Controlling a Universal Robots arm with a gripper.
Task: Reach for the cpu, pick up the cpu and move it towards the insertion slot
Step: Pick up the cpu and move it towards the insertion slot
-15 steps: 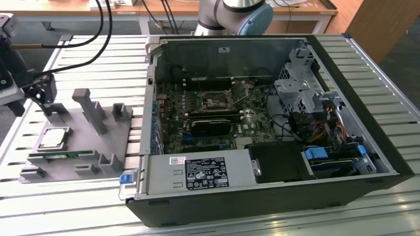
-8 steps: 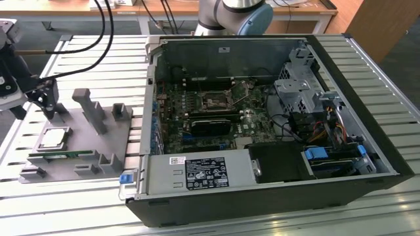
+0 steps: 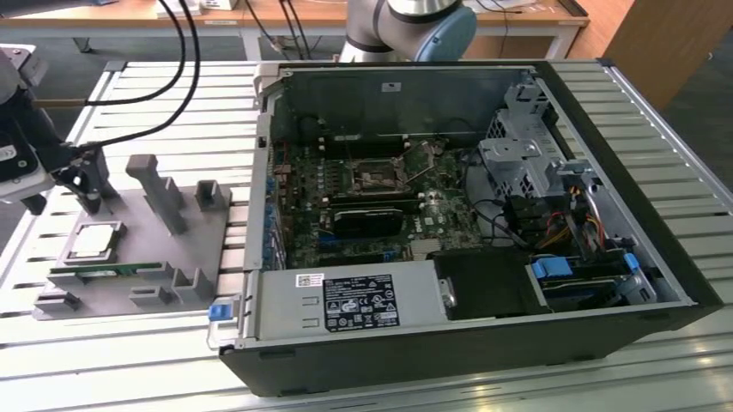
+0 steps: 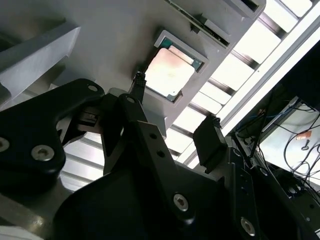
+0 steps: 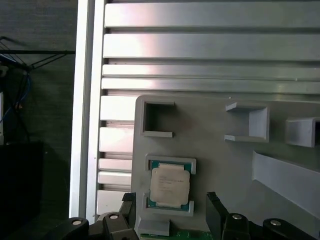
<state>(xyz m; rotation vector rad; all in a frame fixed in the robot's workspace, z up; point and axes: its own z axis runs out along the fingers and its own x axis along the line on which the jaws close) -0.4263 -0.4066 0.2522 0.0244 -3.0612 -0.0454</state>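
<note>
The cpu (image 3: 94, 240) is a flat silver-grey square lying in a recess of the grey holder plate (image 3: 172, 245), at the exterior view's left. My gripper (image 3: 67, 184) hovers just beyond the chip, a little above the plate, and is open with nothing between its fingers. In both wrist views the cpu (image 4: 170, 70) (image 5: 170, 184) lies close ahead of the gripper (image 4: 175, 112) (image 5: 171, 212), roughly in line with the gap between the black fingertips (image 5: 216, 209). The insertion slot (image 3: 376, 178), a square socket with a metal frame, sits on the motherboard inside the open computer case.
The black computer case (image 3: 641, 172) lies open at the middle and right of the slatted metal table (image 3: 160, 86). Grey posts (image 3: 154, 189) rise from the holder plate close to the gripper. A green memory stick (image 3: 109, 270) lies along the plate's near side. Cables (image 3: 172, 51) hang at upper left.
</note>
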